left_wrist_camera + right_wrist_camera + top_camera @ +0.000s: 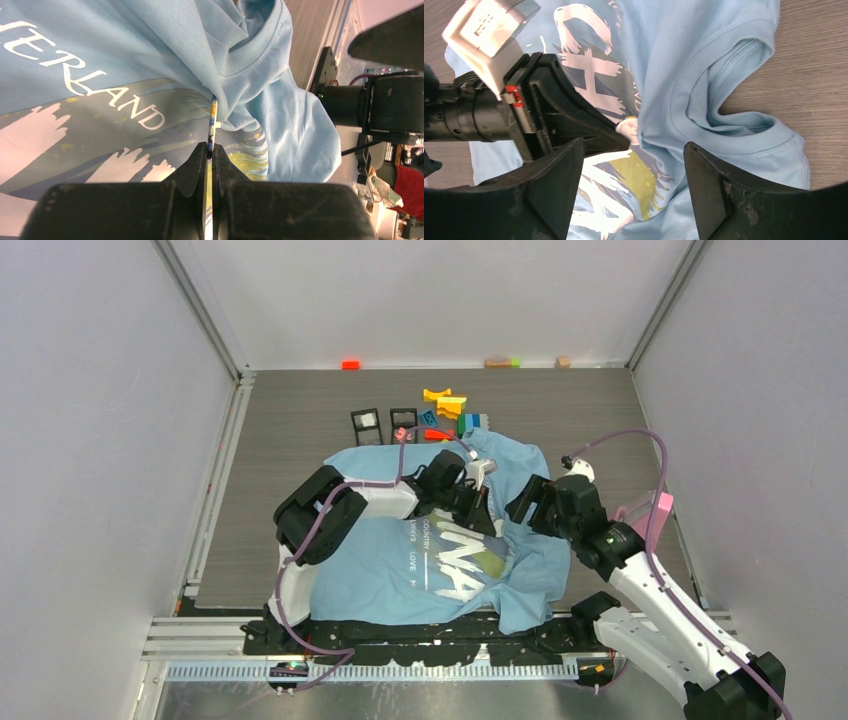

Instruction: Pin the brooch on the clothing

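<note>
The light blue T-shirt (390,575) lies rumpled on the table, with white lettering and yellow-green streaks on its chest (75,85). My left gripper (483,508) is shut on the brooch (212,122). The brooch shows edge-on as a thin disc held against a raised fold of cloth by the collar (250,55). In the right wrist view the brooch (628,128) is a small pinkish spot at the left fingertips (599,137). My right gripper (522,502) is open and empty. It hovers over the shirt (704,60), just right of the left gripper.
Coloured plastic toy blocks (452,408) and two small black frames (367,426) lie on the table behind the shirt. A pink object (657,512) sits at the right edge. Small blocks (350,364) line the back wall. Metal rails border the table.
</note>
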{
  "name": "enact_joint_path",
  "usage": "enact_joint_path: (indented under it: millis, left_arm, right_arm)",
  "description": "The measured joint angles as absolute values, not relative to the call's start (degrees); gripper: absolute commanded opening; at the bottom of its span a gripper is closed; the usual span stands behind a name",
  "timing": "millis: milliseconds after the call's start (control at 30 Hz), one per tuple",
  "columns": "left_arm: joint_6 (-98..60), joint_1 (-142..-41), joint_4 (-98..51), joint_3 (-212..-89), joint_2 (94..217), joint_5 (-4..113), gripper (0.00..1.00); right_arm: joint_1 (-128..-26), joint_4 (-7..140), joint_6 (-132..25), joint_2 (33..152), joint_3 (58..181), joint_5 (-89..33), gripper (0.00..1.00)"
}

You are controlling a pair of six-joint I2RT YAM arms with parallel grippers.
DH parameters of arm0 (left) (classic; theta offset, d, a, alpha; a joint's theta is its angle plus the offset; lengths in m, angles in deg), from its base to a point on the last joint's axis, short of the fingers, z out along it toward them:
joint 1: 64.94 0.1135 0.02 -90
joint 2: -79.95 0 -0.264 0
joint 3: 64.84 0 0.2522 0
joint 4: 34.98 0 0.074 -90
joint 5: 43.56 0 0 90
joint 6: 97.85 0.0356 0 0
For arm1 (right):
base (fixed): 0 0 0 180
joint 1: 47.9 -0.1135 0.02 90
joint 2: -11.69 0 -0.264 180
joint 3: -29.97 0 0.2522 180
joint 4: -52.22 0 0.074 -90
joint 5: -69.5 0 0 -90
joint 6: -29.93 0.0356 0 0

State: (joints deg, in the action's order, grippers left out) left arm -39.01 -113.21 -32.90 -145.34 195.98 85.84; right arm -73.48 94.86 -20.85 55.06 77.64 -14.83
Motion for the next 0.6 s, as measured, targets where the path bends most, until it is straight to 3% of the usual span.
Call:
enact_joint_path:
  millis: [133,600]
  left_arm:
    - [-38.83,-112.07,-35.35,-142.94,193.57,90.60,0.00]
    - [-38.92,-108.29,-44.82,-133.19,188.48,113.44,0.00]
  right_arm:
    - [-73.15,94.78,-22.03,53.03,76.73,-16.08,0.80]
    - [-73.07,84.20,-26.19,43.24,69.05,-44.62,0.79]
